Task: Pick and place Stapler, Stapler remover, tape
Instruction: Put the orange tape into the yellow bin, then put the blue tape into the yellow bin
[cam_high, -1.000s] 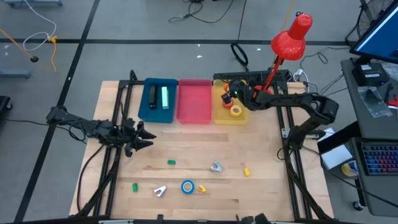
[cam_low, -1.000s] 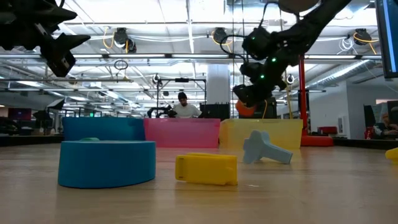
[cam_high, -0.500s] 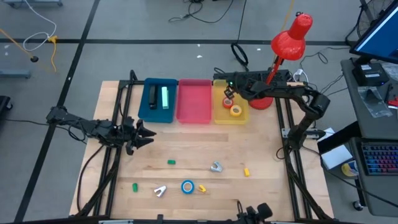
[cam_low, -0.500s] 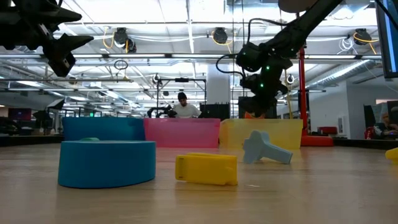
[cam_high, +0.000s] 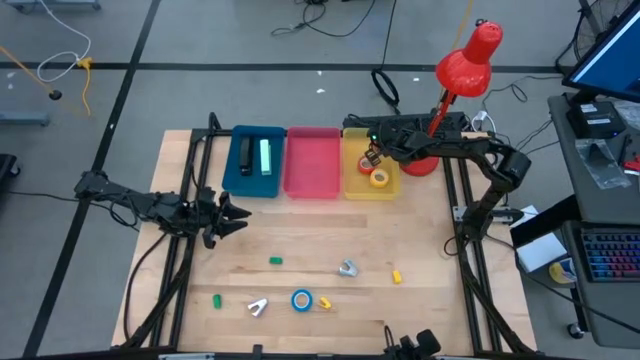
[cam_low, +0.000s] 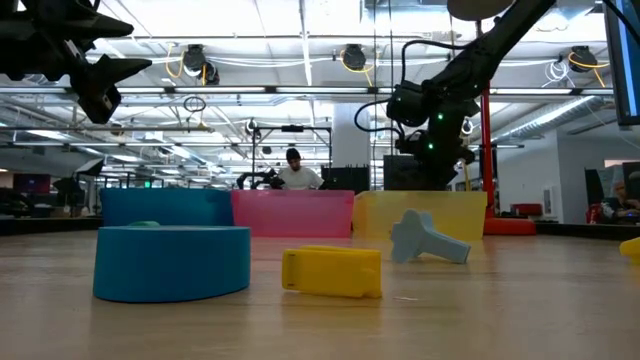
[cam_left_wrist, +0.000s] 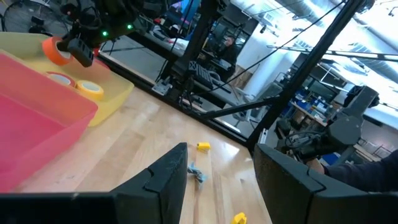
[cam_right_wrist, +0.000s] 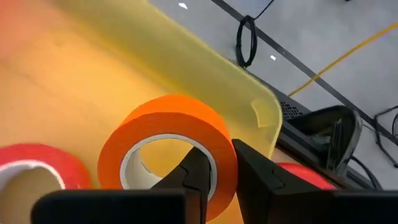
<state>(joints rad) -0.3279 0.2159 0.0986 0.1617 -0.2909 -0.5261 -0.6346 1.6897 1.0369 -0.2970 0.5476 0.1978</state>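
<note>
Right claw (cam_high: 371, 157): you have it over the yellow bin (cam_high: 352, 186), fingers pinched on the wall of the orange tape (cam_right_wrist: 169, 134), one finger inside the ring and one outside.
Orange tape: it hangs in the claw above the bin floor, ring tilted, just beside the red-rimmed roll (cam_right_wrist: 34, 167) already lying in the bin.
Key relation: the tape sits directly under your right claw and inside the bin walls, so the move you need looks like a plain release, not a reach; the grip seems close to letting go.
Bin contents: a yellow roll (cam_high: 380, 178) also lies in the yellow bin, nearer the counter's open middle.
Left claw (cam_high: 228, 215): you have it waiting in front of the blue bin (cam_high: 253, 185), fingers apart, holding nothing.
Still to fetch: the blue tape (cam_high: 302, 300) lies well away from the yellow bin, near the front edge of the counter (cam_high: 420, 250); your left claw is the nearer one to it.
Risk: the tilted ring may roll onto the other rolls when you drop it.
</note>
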